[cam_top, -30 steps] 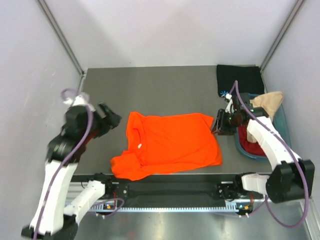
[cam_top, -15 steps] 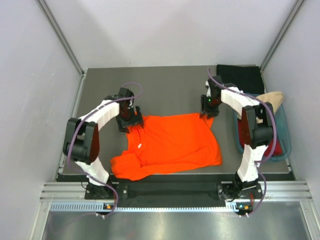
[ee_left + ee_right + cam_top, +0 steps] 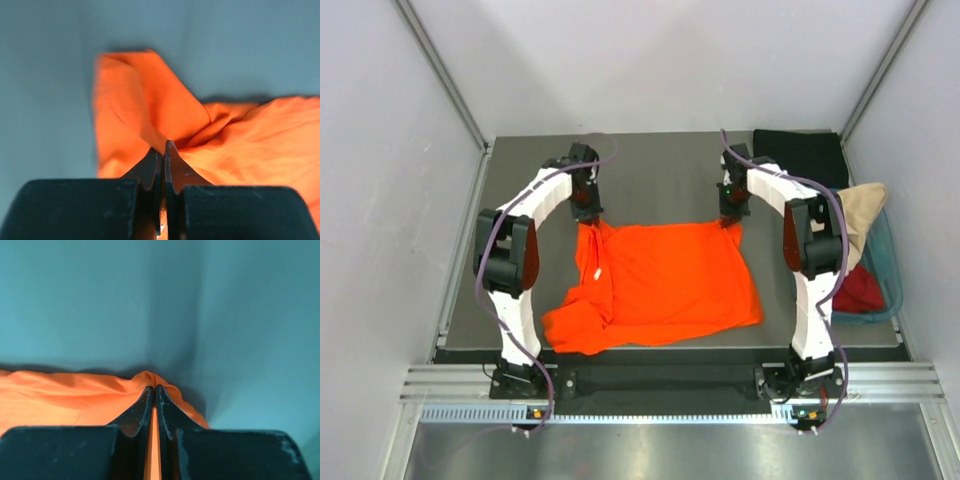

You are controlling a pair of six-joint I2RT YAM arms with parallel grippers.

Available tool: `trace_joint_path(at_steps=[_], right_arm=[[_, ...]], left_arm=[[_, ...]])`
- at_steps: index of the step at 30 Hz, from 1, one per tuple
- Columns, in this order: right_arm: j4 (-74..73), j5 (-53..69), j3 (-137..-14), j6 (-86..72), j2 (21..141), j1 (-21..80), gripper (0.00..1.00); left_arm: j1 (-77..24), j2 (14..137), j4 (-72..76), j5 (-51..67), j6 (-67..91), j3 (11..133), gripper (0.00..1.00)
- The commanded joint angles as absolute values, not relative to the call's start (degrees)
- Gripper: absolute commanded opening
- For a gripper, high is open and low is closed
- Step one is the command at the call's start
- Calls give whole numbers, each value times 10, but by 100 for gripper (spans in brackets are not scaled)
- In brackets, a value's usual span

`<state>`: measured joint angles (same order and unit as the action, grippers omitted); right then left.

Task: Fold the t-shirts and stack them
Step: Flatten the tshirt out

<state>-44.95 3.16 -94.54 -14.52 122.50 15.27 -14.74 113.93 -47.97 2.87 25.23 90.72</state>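
Left gripper point(image 3: 163, 148): the jaws are pressed together, with a bit of the orange shirt point(image 3: 250, 145) pinched between them.
Right gripper point(image 3: 154, 390): the jaws are pressed together too, and a thin strip of the orange shirt is caught between them.
Left grip spot: the far left corner of the orange shirt. The cloth is pulled up into a little peak at the tips.
Right grip spot: the far right corner of the orange shirt. The cloth makes a small hump at the tips.
Orange shirt: it lies in the middle of the table point(image 3: 660, 165). Most of it is spread flat. Its near left part is crumpled and folded over on itself. A small white tag shows close to its left edge.
Arms: one arm runs along each side of the orange shirt, from the near edge to the far corners.
Black shirt point(image 3: 800, 155): folded, behind and to the right of the orange shirt, not touching it.
Tub point(image 3: 893, 280): teal, to the right of the orange shirt, past the right arm.
Beige shirt point(image 3: 860, 205): hangs over the far end of the tub, right of the orange shirt.
Dark red shirt point(image 3: 860, 290): bunched up inside the tub, right of the orange shirt.
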Motion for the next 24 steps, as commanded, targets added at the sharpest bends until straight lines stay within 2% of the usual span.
trace_joint_path(at_steps=[1,8,9,10,11,12,13,15,17,24], right_arm=[[-428,6,-1014,-150,1267,155,0],[-360,-2,-1132,-238,1261,143,0],[-352,14,-1168,-247,1265,142,0],[-355,17,-1191,-256,1277,142,18],[-365,19,-1216,-268,1285,140,32],[-377,25,-1269,-266,1295,140,39],[-413,34,-1294,-262,1309,138,41],[-437,33,-1313,-260,1305,137,44],[-435,36,-1273,-255,1267,136,45],[-394,54,-937,-220,1087,137,46]], left_arm=[[-134,1142,-495,-48,222,1002,0],[-99,1152,-465,-140,200,1205,0],[-97,1162,-461,-148,194,1250,15],[-95,1165,-458,-155,189,1264,39],[-88,1167,-459,-167,192,1271,67],[-84,1165,-464,-165,198,1270,84],[-81,1160,-465,-159,201,1262,90],[-79,1139,-468,-160,197,1219,92],[-79,1118,-468,-162,196,1181,91],[-72,955,-429,-85,234,900,77]])
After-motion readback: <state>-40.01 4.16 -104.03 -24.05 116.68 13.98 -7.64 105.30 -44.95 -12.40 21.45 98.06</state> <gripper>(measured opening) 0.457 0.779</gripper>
